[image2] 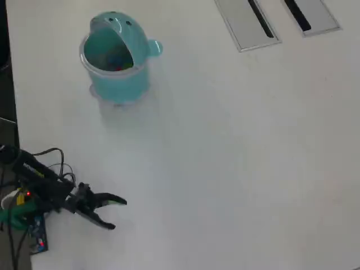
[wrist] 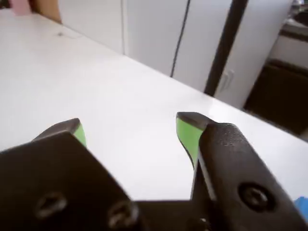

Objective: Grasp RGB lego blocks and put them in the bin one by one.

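The light-teal bin [image2: 140,73] stands upright at the upper left of the overhead view, its animal-face hood at the back. Small blurred coloured bits, reddish and blue, lie inside it; they look like the lego blocks [image2: 116,63], though I cannot make out each one. A blue block lies on the white table, just showing at the right edge of the wrist view. My gripper [image2: 118,214] sits low at the lower left, far from the bin, open and holding nothing. In the wrist view the gripper [wrist: 131,121] shows two green-padded fingertips [wrist: 186,132] wide apart over bare table.
Two grey slotted panels [image2: 247,22] lie in the table at the upper right. Cables and a blue circuit board [image2: 36,239] crowd the arm's base by the left table edge. White cabinet doors [wrist: 154,33] stand beyond the table's far edge.
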